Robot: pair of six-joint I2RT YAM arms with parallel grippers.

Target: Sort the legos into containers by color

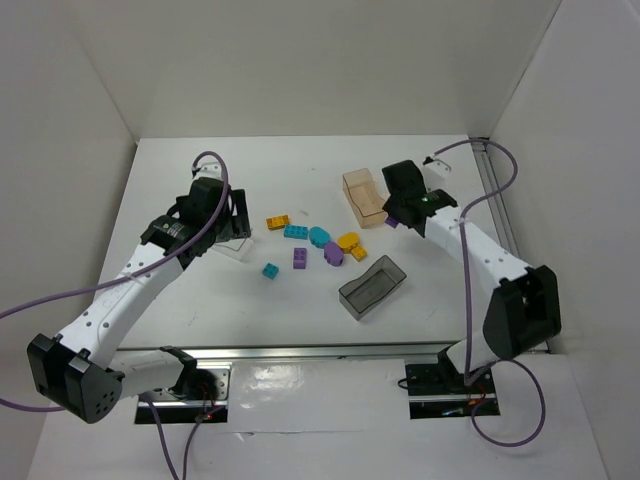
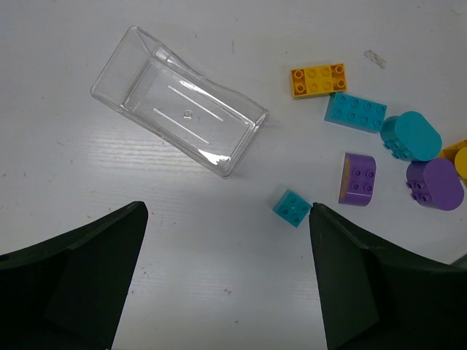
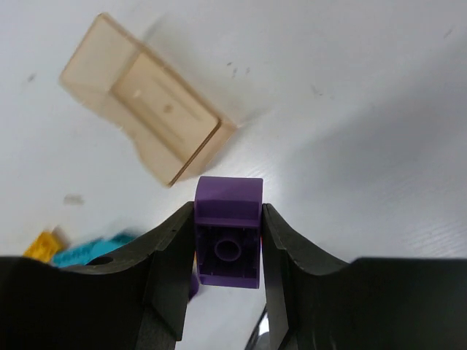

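My right gripper [image 1: 398, 215] is shut on a purple brick [image 3: 228, 197], held above the table just right of the orange-tan bin [image 1: 365, 196], which the right wrist view [image 3: 149, 109] shows as empty. My left gripper [image 2: 228, 208] is open and empty, beside the clear bin [image 2: 179, 98], also empty. A small teal brick [image 2: 293, 208] lies by its right fingertip [image 2: 321, 219]. Loose on the table are a yellow brick [image 2: 318, 79], teal brick [image 2: 355, 111], teal oval [image 2: 412, 135], purple brick [image 2: 357, 179] and purple oval [image 2: 435, 184].
The smoky dark grey bin [image 1: 372, 286] lies tilted at centre right, near the front. A yellow oval [image 1: 348, 241] and a small yellow brick [image 1: 359, 253] lie just behind it. White walls close in the table on three sides.
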